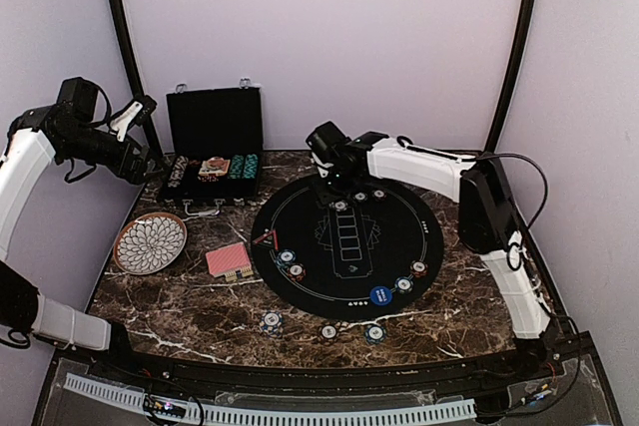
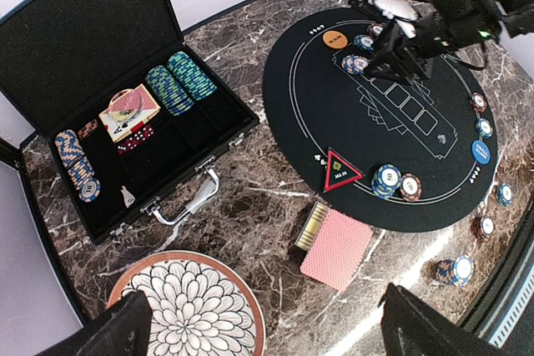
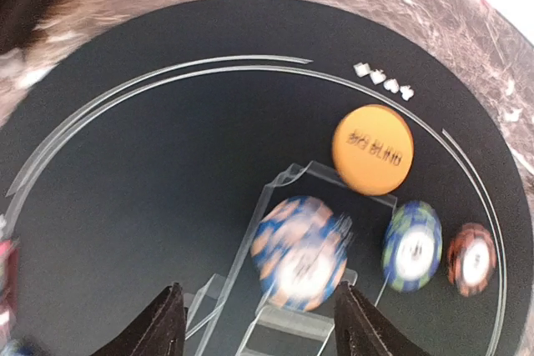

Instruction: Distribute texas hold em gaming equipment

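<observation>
Just beyond the right claw (image 3: 257, 310) lies a blue chip (image 3: 299, 252).

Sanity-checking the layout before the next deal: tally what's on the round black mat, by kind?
On the round black felt mat:
Striped round poker chip piles: 7
Round button discs, one orange, one blue: 2
Red triangular marker: 1
Total: 10

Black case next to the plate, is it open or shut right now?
Open. The case has its lid standing up at the back, and rows of chips inside are in plain view.
</observation>
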Motion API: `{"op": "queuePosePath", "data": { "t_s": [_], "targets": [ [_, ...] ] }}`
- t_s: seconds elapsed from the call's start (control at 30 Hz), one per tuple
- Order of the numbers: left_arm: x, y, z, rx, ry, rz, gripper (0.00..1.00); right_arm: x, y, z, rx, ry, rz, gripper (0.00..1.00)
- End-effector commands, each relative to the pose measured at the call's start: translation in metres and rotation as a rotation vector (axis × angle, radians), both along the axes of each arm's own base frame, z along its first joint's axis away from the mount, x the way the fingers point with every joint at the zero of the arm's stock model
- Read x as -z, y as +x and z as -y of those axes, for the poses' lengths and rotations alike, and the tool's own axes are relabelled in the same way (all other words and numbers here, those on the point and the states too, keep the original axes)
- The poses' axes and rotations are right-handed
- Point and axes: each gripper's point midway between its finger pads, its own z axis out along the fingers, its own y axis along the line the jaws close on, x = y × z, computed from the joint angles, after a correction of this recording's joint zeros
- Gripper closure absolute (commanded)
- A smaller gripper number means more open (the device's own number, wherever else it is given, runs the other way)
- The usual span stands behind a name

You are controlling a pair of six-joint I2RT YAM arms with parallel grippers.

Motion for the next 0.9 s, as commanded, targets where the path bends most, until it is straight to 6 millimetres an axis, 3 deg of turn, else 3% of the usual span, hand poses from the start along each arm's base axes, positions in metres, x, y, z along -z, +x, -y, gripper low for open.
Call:
{"op": "queuePosePath", "data": {
  "t_s": [0.0, 0.23, 0.33, 0.4, 0.57, 0.87],
  "targets": [
    [-0.001, -0.007, 0.002, 0.012, 0.002, 0.005, 0.01, -0.075, -0.082, -0.051, -0.186, 0.098, 0.078, 0.36],
    [-0.004, -0.01, 0.002, 0.014, 0.011, 0.015, 0.01, -0.074, -0.236, -0.087, -0.469, 0.114, -0.045, 0.15],
    [-0.006, -0.011, 0.002, 0.016, 0.009, 0.017, 0.01, -0.061, -0.284, -0.096, -0.565, 0.097, -0.109, 0.08],
    [-0.006, -0.012, 0.003, 0.018, 0.003, 0.015, 0.01, -0.048, -0.305, -0.1, -0.612, 0.066, -0.141, 0.05],
    [-0.01, -0.014, 0.004, 0.022, -0.005, 0.021, 0.01, -0.019, -0.33, -0.11, -0.688, -0.017, -0.178, 0.01],
    [-0.012, -0.014, 0.005, 0.022, -0.007, 0.023, 0.01, 0.003, -0.339, -0.123, -0.738, -0.049, -0.214, 0.04]
  ]
}}
